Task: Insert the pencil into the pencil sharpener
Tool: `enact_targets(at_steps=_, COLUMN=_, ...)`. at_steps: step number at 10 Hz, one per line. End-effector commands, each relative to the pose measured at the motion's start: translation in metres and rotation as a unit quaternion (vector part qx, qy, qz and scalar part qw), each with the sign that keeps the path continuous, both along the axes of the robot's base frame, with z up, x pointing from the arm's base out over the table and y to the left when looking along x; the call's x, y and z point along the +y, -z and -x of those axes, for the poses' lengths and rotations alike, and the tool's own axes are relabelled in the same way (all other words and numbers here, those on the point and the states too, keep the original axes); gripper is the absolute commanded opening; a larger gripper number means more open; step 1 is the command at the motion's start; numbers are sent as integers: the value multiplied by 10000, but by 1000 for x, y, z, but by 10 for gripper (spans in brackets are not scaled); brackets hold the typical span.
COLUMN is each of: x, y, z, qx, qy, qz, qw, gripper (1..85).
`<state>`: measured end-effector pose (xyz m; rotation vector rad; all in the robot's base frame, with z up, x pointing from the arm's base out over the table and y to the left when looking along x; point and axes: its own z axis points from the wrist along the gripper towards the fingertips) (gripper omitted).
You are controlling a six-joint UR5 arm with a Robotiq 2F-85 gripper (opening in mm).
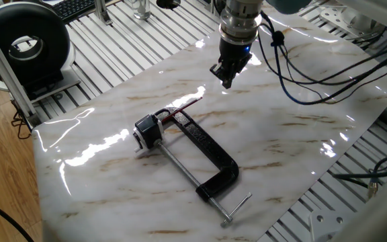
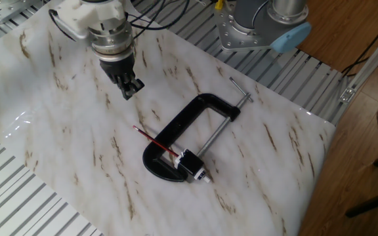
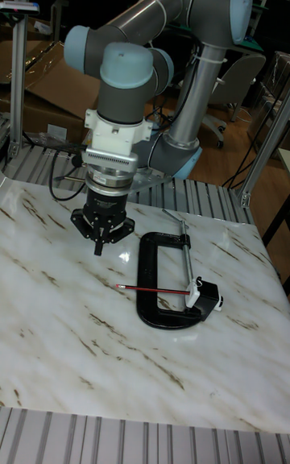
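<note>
In one fixed view the gripper [image 1: 226, 82] hangs at upper centre over the marble table [image 1: 301, 134], its fingers together, holding nothing. The clamp [image 1: 203, 156] lies at centre. The sharpener [image 1: 147, 130] sits at the clamp's upper-left end, and the pencil [image 1: 185, 108] runs from it up and right across the clamp's end.

In the other fixed view the gripper [image 2: 129, 90] is at upper left, well apart from the pencil [image 2: 155, 141], which lies at centre, its lower right end at the sharpener [image 2: 193, 166] beside the clamp [image 2: 182, 128].

In the tall fixed view the gripper [image 3: 98, 248] points down left of centre, above the pencil [image 3: 153, 289]. The pencil lies flat, reaching right to the sharpener [image 3: 206, 295] on the clamp [image 3: 161, 287].
</note>
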<state>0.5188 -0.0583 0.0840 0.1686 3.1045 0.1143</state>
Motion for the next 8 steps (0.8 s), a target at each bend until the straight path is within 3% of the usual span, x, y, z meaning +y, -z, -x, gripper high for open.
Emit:
enact_targets(at_steps=1, x=7, y=4, z=-5, qx=-8, qy=350, qz=-250, qw=9991, gripper=10)
enact_targets(at_steps=3, x=11, y=3, z=-7, qx=-41, qy=461, qz=-332, qw=9984, gripper=10)
enact_targets(at_steps=8, x=5, y=7, z=-7, qx=-15, qy=289, qz=-186, qw=9994, gripper=10)
